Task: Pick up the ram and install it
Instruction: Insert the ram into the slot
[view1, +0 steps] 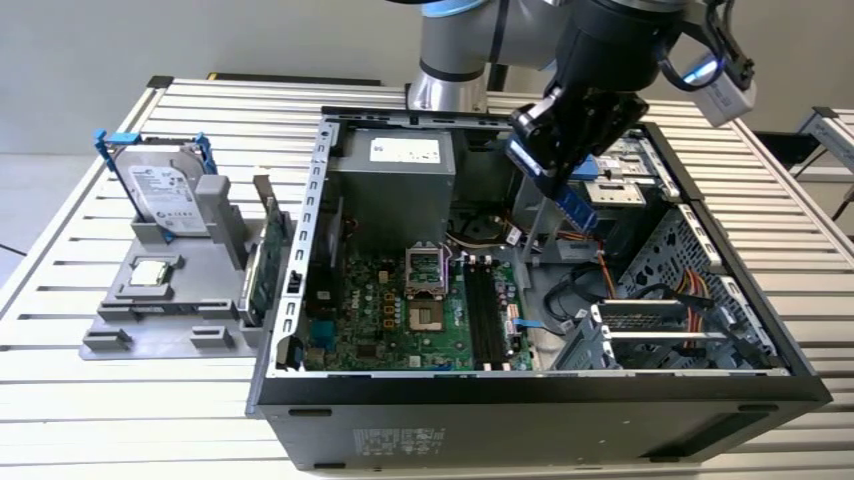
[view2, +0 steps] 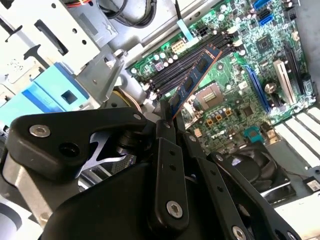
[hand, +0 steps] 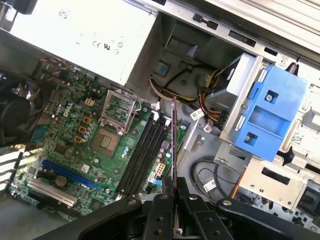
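Ram (view2: 196, 77): thin, long, narrow memory stick; dark board with a row of dark, bluish chips along the visible face and an orange-brown line along one long edge. Pinched at one short end between the fingers (view2: 166, 150), body projecting straight out past the fingertips. In the first wrist view, edge-on (hand: 173, 145): a slim dark line rising from the gap between the two fingers (hand: 161, 215). Free end well ahead of the fingertips, in the air to the drive-bay side of the black memory slots (view2: 190, 57), apart from them. Long axis roughly along the slots' direction in the second wrist view. Not seated in any slot.
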